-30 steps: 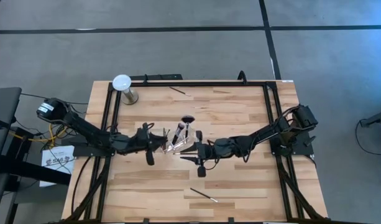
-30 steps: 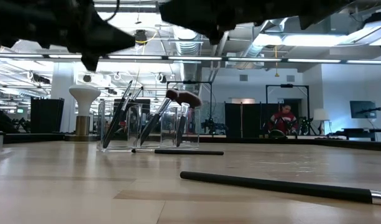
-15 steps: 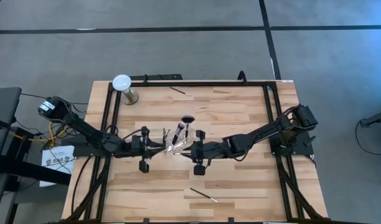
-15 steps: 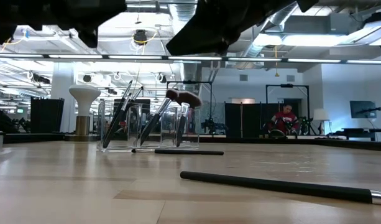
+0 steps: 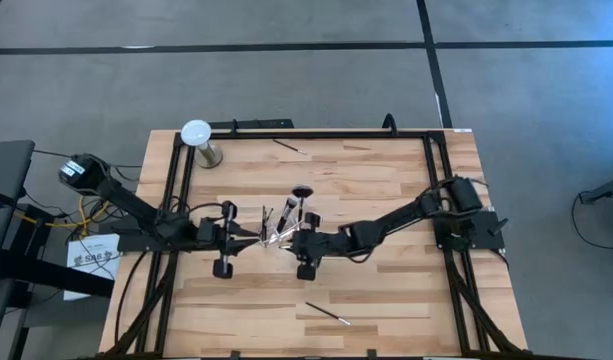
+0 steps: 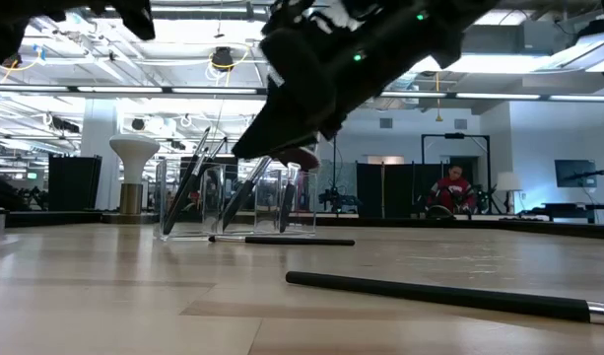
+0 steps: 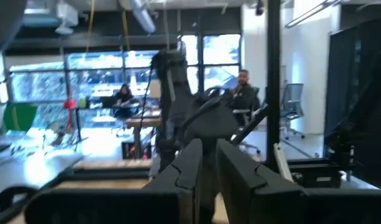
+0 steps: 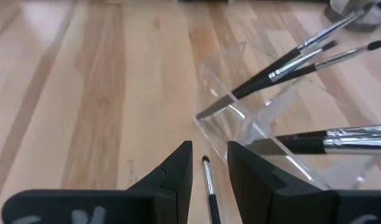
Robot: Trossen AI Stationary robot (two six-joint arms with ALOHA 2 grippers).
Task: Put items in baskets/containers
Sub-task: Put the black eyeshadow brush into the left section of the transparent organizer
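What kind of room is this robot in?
Probably a big robot lab or workshop. Bare pipes and lights run across the ceiling, a person sits by equipment far back, and the wooden table sits in a black metal frame.

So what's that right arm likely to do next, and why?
Probably lower and close on the loose brush. It lies on the table beside the clear cup, between the right gripper fingers, which stand apart. Other brushes already stand in the cup.

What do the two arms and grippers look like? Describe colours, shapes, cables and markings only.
Both arms are dark, slim and jointed. The left gripper and right gripper each end in two flat black fingers. Black cables run along the links, yellow ones near the left base, and small green lights glow on the arm in the low view.
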